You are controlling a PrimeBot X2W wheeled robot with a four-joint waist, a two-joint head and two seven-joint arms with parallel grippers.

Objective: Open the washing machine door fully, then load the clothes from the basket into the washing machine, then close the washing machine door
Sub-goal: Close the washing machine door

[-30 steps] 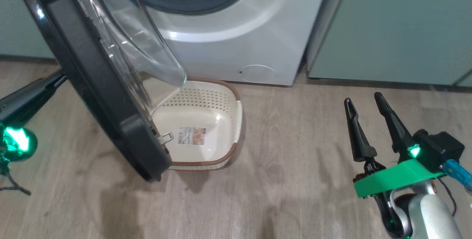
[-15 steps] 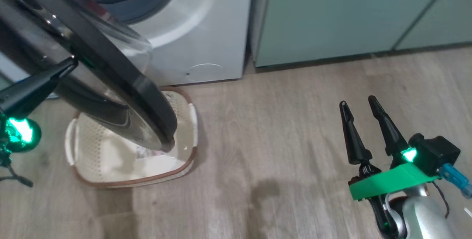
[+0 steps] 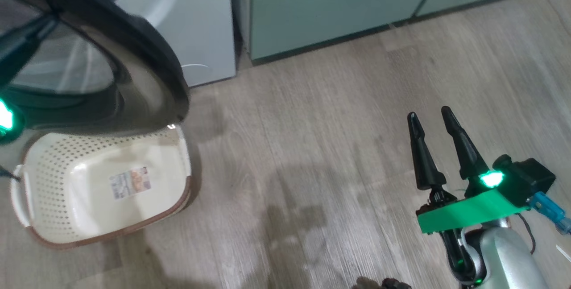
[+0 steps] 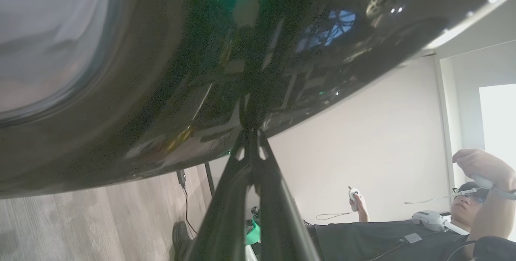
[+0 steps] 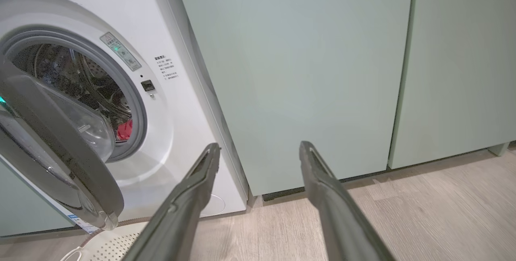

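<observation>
1. door (image 3: 151, 61): part-way open, hanging out in front of the washing machine (image 5: 177, 104) drum opening, not latched.
2. left gripper (image 4: 250, 132): fingers pinched together, nothing between them, tips touching the door's glossy black ring.
3. right gripper (image 3: 428, 115): fingers spread, empty, well apart from the washing machine, off to its right over the floor (image 3: 312, 146).
4. clothes (image 5: 125, 130): red patch inside the washing machine drum.
5. basket (image 3: 53, 164): on the floor just in front of the washing machine, under the door's lower edge, paper label (image 3: 130, 183) inside.

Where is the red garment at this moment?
Right wrist view, left side: the clothes lie inside the washing machine drum, a red patch low in the opening, just past the partly open washing machine door.
</observation>
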